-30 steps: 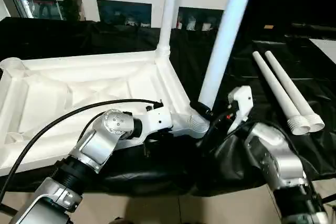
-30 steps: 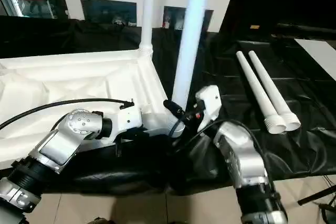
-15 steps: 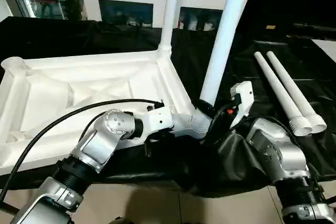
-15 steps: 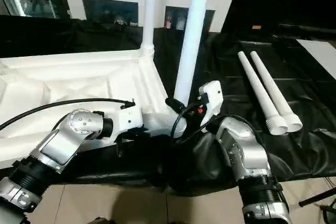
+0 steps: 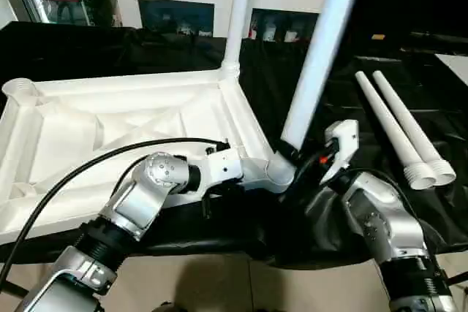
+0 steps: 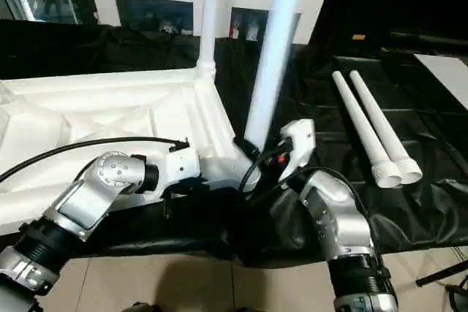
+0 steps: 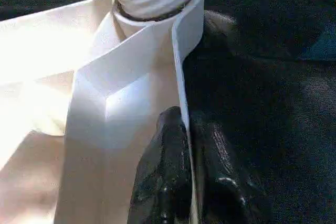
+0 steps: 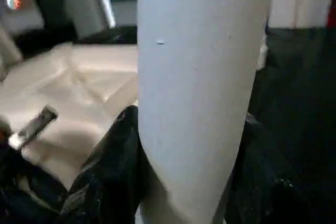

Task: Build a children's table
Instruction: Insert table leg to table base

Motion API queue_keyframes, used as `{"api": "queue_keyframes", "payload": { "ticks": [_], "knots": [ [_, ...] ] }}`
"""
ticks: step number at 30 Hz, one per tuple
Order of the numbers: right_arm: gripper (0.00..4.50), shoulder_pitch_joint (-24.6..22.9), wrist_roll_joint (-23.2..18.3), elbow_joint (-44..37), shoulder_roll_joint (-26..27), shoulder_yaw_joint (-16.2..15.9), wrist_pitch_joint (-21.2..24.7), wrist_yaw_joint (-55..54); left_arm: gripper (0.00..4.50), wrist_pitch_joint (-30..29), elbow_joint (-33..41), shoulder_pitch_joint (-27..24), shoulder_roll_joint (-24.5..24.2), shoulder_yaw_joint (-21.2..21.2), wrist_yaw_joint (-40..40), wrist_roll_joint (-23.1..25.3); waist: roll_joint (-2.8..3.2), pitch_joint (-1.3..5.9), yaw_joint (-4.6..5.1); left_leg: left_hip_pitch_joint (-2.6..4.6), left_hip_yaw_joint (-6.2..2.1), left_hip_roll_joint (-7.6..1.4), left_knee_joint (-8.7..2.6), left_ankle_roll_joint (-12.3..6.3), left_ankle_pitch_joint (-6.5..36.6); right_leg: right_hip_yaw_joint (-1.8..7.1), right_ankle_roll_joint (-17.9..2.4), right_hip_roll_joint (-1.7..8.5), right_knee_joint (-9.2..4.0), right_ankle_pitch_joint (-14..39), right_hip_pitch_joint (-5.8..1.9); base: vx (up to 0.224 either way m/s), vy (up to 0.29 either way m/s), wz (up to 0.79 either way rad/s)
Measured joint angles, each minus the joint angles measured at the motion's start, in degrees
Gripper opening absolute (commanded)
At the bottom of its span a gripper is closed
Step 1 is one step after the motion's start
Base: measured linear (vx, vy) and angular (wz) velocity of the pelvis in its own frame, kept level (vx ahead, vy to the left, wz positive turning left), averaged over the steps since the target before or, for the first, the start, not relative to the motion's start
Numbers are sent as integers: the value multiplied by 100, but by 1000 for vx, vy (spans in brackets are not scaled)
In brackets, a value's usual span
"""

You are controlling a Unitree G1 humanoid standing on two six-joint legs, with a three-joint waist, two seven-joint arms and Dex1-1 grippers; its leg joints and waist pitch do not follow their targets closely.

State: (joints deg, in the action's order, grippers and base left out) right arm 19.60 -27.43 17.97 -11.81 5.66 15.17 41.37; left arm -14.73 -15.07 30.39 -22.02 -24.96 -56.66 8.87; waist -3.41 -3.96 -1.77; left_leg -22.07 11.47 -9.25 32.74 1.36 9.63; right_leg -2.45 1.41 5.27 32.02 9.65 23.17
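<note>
Left gripper (image 7: pixel 184 182): pinches the tabletop (image 5: pixel 110 122) rim near its corner socket (image 7: pixel 157 3).
Right gripper (image 8: pixel 184 192): clasps the leaning leg (image 5: pixel 314 71), low, by that socket.

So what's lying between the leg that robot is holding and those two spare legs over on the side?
Bare black cloth, seen in the left eye view.

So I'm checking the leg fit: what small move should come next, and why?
Probably tip the long white tube leg upright: it leans in the white plastic tabletop's near corner socket while the right gripper clamps its base and the left gripper pinches the rim.
</note>
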Motion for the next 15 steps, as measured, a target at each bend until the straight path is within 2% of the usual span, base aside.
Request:
{"api": "queue_keyframes", "payload": {
  "ticks": [2, 5, 7, 10, 15],
  "knots": [
    [184, 93, -655, 19, -84, 359, 808, 32, 0, 4, 0, 34, -4, 1, -4, -19, 24, -22, -5, -22, 1, 0, -2, 0, 0, 1, 0, 0, 0, 0, 15, 0, 0, 0],
    [184, 173, -1344, -138, -341, 680, 1645, 96, 0, 7, 10, 86, -17, 32, -4, -21, 43, -39, -17, -80, 10, -1, -8, 0, -1, 4, -29, 0, 10, -19, 39, 0, 0, 0],
    [184, 327, -1845, -257, -453, 885, 2034, 81, 0, 8, 11, 114, -24, 59, -1, -21, 40, -47, -21, -98, 23, -6, -8, -3, -4, 3, -73, 1, 22, -63, 69, 0, 0, 0],
    [184, 559, -2448, -459, -493, 1181, 2354, -15, 0, 10, 22, 118, -21, 59, -4, -23, 39, -48, -37, -94, 33, -16, -7, -4, -5, -1, -81, 0, 37, -85, 75, 0, 0, 0],
    [184, 739, -3762, -734, -437, 1783, 3276, -554, 0, 10, 94, 117, -17, 39, -10, -30, 40, -48, -106, -88, 48, -24, -6, 2, -11, 6, -80, 1, 84, -77, 84, 0, 0, 0]
  ]
}}
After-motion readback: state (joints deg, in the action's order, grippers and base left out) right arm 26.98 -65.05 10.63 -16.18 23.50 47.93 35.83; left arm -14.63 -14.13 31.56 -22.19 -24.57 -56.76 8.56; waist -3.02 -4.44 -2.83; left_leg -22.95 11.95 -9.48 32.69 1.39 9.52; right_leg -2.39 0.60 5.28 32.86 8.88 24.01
